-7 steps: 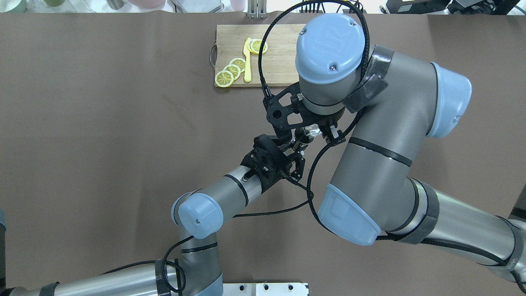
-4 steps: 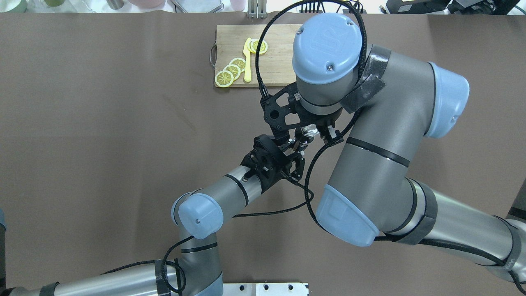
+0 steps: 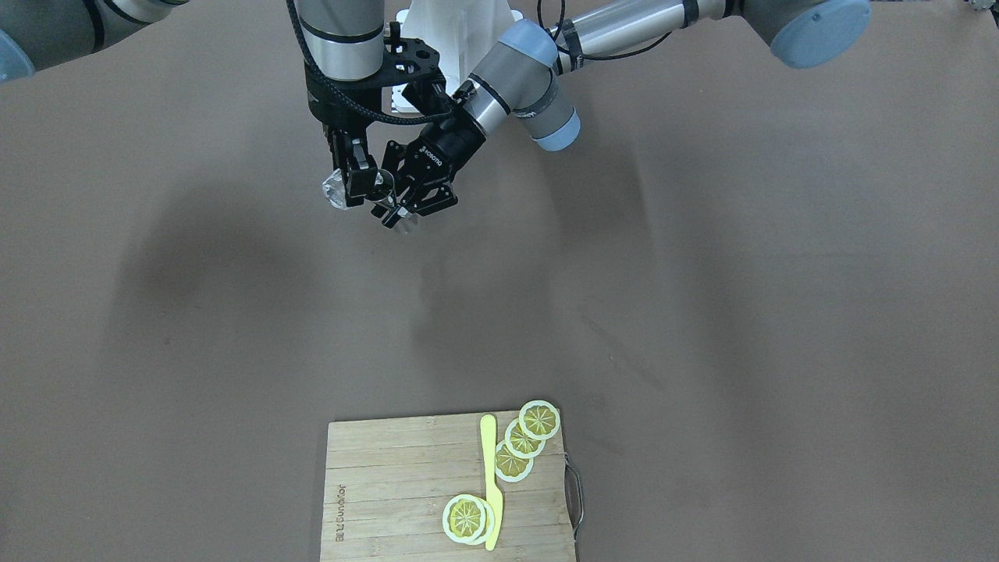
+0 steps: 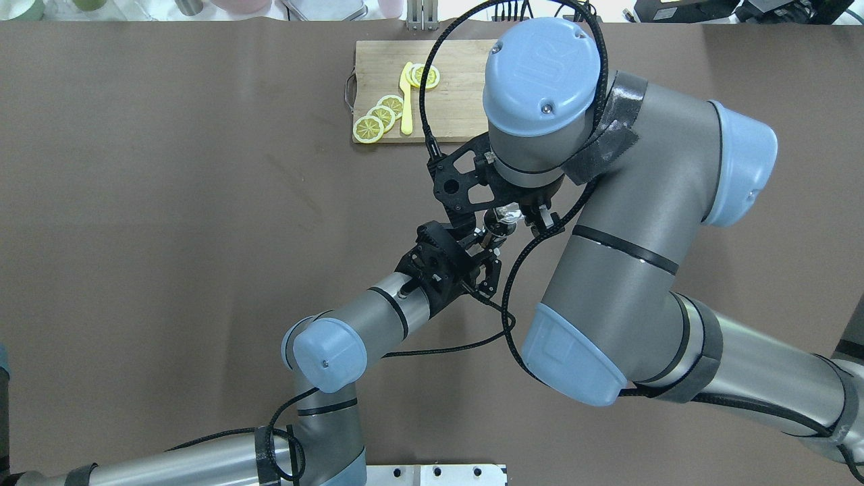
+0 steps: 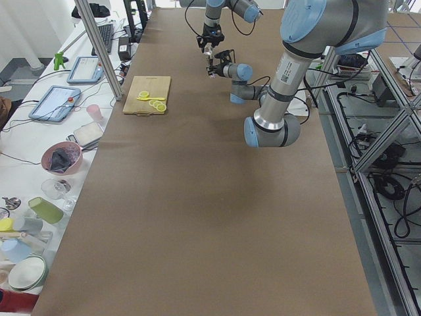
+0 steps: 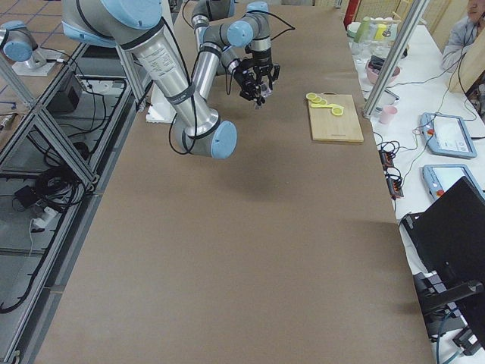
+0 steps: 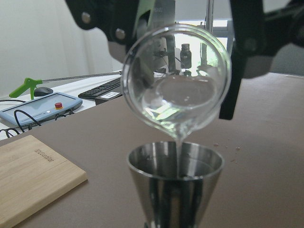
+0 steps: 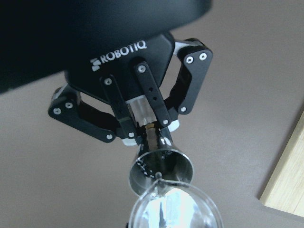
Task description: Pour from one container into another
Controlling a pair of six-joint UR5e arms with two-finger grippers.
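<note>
Right end effector (image 3: 359, 185) clamps the glass (image 7: 175, 80) tipped lip-down just above the jigger (image 7: 175, 185), which the left end effector (image 8: 149, 135) grips upright by its waist above the desk (image 3: 702, 273), so the stream (image 7: 178, 145) lands inside.

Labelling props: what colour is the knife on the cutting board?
The knife is pale yellow; best in front-facing view.

A long brown table (image 5: 197, 217) fills the room. A white bench (image 5: 26, 148) beside it holds cups (image 5: 43, 210), bowls (image 5: 60, 158) and tablets (image 5: 51, 104). A metal post (image 5: 99, 49) stands by it. The wall (image 7: 38, 42) is white.
</note>
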